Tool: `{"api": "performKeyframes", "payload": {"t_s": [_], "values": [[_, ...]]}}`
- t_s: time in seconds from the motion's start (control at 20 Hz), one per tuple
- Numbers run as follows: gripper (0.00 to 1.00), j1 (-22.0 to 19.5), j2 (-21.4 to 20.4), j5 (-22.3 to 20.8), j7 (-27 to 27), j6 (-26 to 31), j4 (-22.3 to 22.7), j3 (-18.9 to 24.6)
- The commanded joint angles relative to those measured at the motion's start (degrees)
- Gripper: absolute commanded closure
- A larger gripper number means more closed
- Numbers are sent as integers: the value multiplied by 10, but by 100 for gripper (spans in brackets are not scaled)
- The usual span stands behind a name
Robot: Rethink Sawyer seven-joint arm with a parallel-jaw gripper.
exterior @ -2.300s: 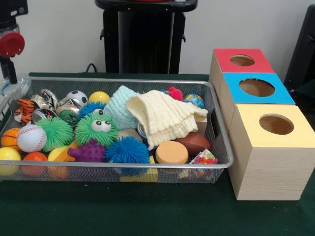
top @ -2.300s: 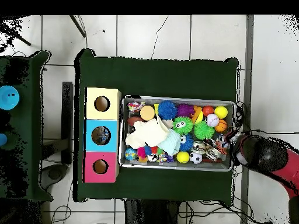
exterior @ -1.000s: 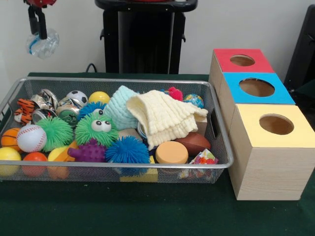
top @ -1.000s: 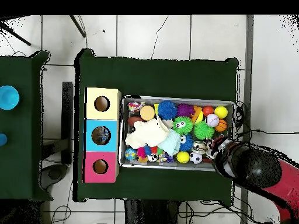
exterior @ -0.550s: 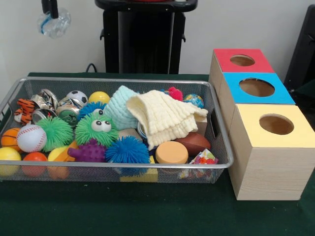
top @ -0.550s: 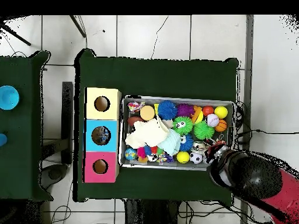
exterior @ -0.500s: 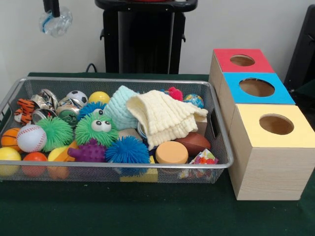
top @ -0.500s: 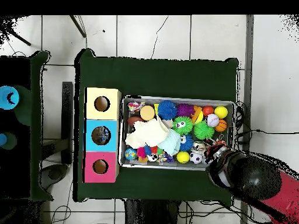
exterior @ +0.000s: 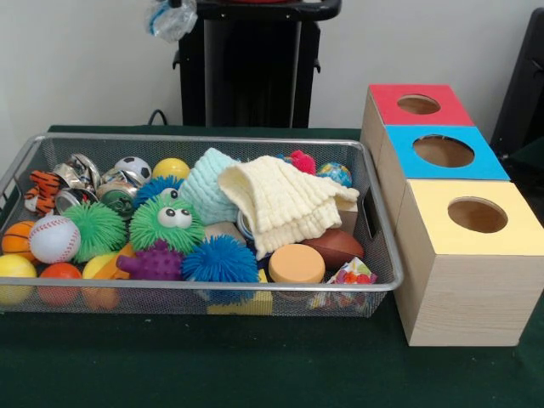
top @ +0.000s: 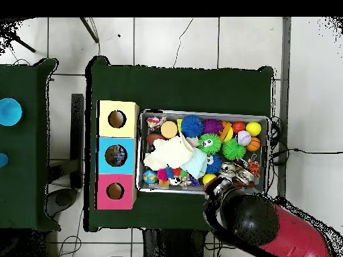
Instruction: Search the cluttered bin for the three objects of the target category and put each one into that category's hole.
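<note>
Your crumpled clear plastic piece [exterior: 172, 17] hangs high above the mesh bin [exterior: 384, 246], at the front view's top edge; the jaws are out of sight, so I cannot tell their grip. The arm [top: 248, 221] covers them overhead. The 3 boxes [exterior: 442, 153] sit well away, so a loose hold could drop it midway.

A bulky arm [top: 268, 231]: glossy black rounded head on a red body.

Tool [exterior: 172, 7] cut off at top edge
</note>
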Motion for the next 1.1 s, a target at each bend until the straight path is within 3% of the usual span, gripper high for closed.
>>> {"api": "performKeyframes", "payload": {"t_s": [0.05,0.55,0.75,0.95,1.1], "values": [[100,45,-17,36,209,43,51,-67],[100,79,-12,69,182,51,52,-114],[100,121,12,106,226,-16,94,-120],[100,175,31,117,276,-24,94,-147],[100,160,61,164,243,-86,119,-124]]}}
